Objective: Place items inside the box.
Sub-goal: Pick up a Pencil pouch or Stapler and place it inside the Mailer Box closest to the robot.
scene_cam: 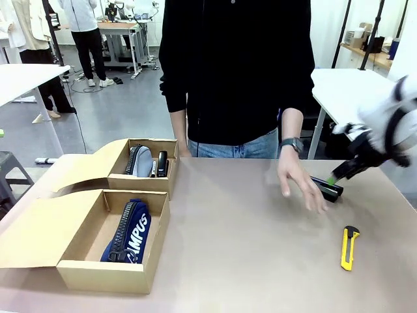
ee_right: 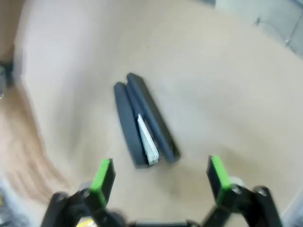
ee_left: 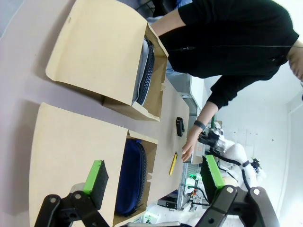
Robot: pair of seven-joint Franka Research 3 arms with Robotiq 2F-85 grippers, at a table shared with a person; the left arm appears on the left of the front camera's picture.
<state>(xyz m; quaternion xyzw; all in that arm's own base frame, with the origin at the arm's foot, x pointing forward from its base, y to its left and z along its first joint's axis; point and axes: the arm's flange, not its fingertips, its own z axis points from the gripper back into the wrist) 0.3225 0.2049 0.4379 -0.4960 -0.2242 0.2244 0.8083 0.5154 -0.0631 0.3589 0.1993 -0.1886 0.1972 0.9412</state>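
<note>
Nearest brown cardboard box (scene_cam: 98, 276) is holding a navy zip pouch (scene_cam: 128, 232). A black stapler (scene_cam: 328, 189) and a yellow utility knife (scene_cam: 349, 248) are lying outside. The left gripper (ee_left: 154, 173) and right gripper (ee_right: 161, 163) are gaping wide, empty.

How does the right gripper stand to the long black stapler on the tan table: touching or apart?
Apart. The right wrist view shows the right gripper open, with bare table between each green pad and the long black stapler.

the person's hand (scene_cam: 298, 180) hung just beside the stapler (scene_cam: 330, 190), crowding it, while bare table (scene_cam: 247, 241) lay open toward the boxes (scene_cam: 104, 277).
</note>
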